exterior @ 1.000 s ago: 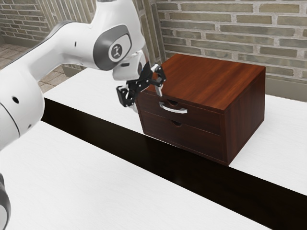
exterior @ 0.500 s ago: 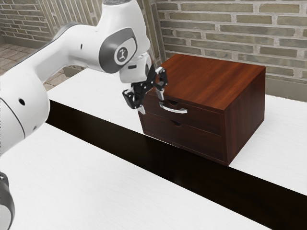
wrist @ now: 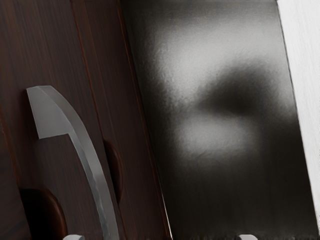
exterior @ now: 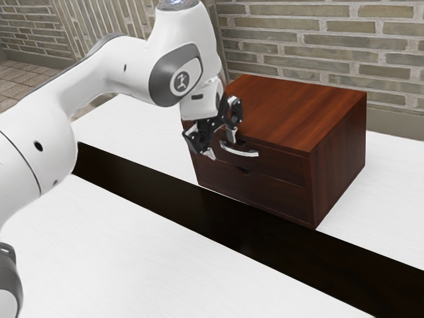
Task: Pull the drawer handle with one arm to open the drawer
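Hovering at the front of the wooden cabinet (exterior: 298, 116), the gripper (exterior: 220, 144) is open, its two black fingers (exterior: 232, 119) spread apart. It sits at the end of the drawer handle (exterior: 240, 152) toward the exterior view's left. I cannot tell whether either finger touches the metal.

The handle is a curved silver bar on the top drawer (exterior: 271, 159), and that drawer's front looks flush with the lower drawer (exterior: 265, 189) beneath it. The cabinet stands on the far white table (exterior: 132, 126), with a dark strip (exterior: 218, 228) running along its near side.

From the wrist view, the handle (wrist: 75, 145) arcs across the dark wood of the drawer front (wrist: 30, 60), just beyond my hand. Beside the wood lies a dark glossy surface (wrist: 220, 125), then a sliver of white table (wrist: 306, 75).
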